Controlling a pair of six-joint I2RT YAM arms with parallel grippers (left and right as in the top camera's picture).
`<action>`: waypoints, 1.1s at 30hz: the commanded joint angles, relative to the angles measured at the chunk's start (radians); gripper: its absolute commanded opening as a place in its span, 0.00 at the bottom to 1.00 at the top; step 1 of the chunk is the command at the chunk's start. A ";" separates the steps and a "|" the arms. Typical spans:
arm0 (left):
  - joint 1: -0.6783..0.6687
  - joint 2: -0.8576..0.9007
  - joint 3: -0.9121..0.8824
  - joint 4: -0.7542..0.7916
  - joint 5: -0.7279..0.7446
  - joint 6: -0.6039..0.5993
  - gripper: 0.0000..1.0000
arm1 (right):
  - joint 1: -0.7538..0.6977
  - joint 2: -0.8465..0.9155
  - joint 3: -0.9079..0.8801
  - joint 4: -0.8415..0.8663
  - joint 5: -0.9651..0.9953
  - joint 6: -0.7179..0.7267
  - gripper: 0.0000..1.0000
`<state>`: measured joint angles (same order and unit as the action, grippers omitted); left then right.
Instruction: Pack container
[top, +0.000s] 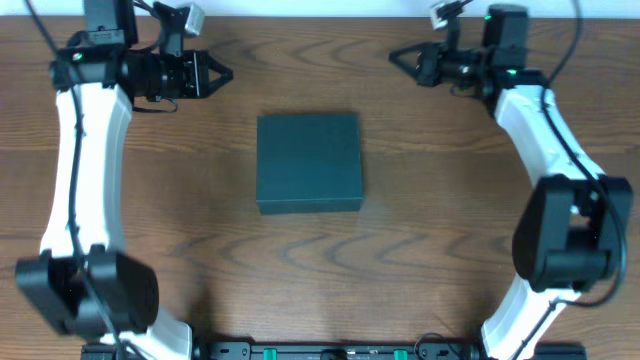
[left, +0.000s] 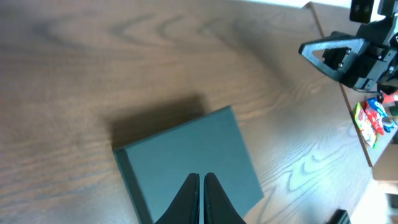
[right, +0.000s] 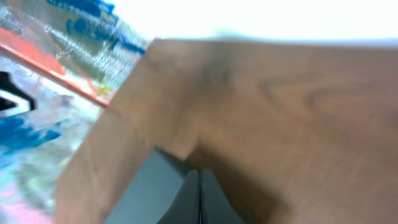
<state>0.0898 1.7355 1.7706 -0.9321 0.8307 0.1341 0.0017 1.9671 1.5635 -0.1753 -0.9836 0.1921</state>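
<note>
The container (top: 308, 161) is a dark, roughly square shallow box lying closed in the middle of the wooden table. It also shows in the left wrist view (left: 186, 162) and blurred in the right wrist view (right: 143, 193). My left gripper (top: 222, 74) hangs at the far left, apart from the container, fingers shut and empty (left: 203, 180). My right gripper (top: 399, 55) hangs at the far right, apart from the container, fingers shut and empty (right: 199, 177).
The wooden table (top: 320, 260) runs to a far edge near both grippers. Colourful snack packets (left: 373, 121) lie beyond the table's edge in the left wrist view. A blurred colourful surface (right: 43, 93) shows past the table edge in the right wrist view.
</note>
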 joint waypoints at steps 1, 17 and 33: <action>0.002 -0.076 0.017 0.010 0.005 -0.045 0.06 | -0.016 -0.042 0.005 0.055 0.029 -0.043 0.02; 0.002 -0.377 0.017 -0.024 0.003 -0.193 0.95 | -0.007 -0.112 0.005 0.204 -0.038 0.176 0.99; 0.002 -0.380 0.017 -0.030 -0.003 -0.191 0.95 | -0.007 -0.112 0.005 0.201 -0.037 0.174 0.99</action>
<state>0.0898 1.3552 1.7706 -0.9619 0.8303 -0.0517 -0.0128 1.8744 1.5635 0.0250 -1.0100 0.3561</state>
